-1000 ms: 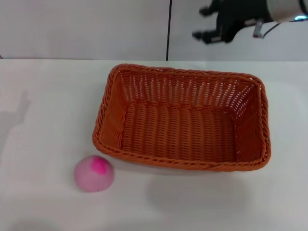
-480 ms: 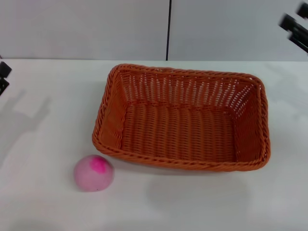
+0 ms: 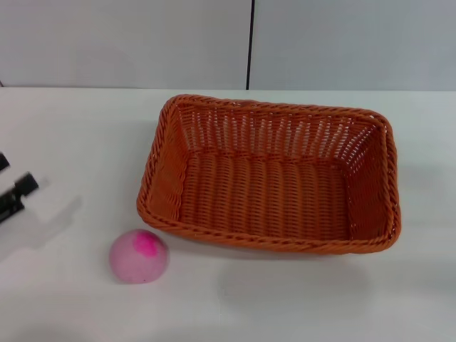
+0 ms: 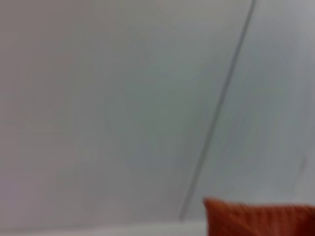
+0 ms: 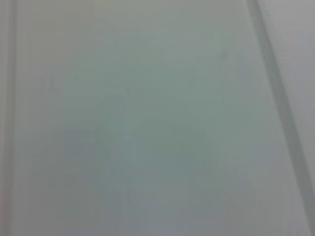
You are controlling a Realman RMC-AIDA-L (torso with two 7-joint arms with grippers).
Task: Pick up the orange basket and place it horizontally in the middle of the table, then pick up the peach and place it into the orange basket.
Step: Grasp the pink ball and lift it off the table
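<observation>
The orange basket [image 3: 269,174] lies lengthwise across the middle of the white table [image 3: 78,121], and nothing is inside it. One blurred corner of the orange basket [image 4: 258,219] also shows in the left wrist view. The peach [image 3: 139,256], pale pink with a magenta patch, rests on the table just in front of the basket's front left corner. At the far left edge of the head view my left gripper [image 3: 13,177] hovers over the table, left of the peach and apart from it, its two dark fingers spread open and holding nothing. My right gripper is out of view.
A grey wall with a dark vertical seam [image 3: 250,43] runs behind the table. The left gripper's shadow [image 3: 43,224] falls on the tabletop left of the peach. The right wrist view shows only the wall.
My right gripper has risen and swung out of the head view at the upper right. My left gripper has come in at the left edge and dropped lower, toward the peach.
</observation>
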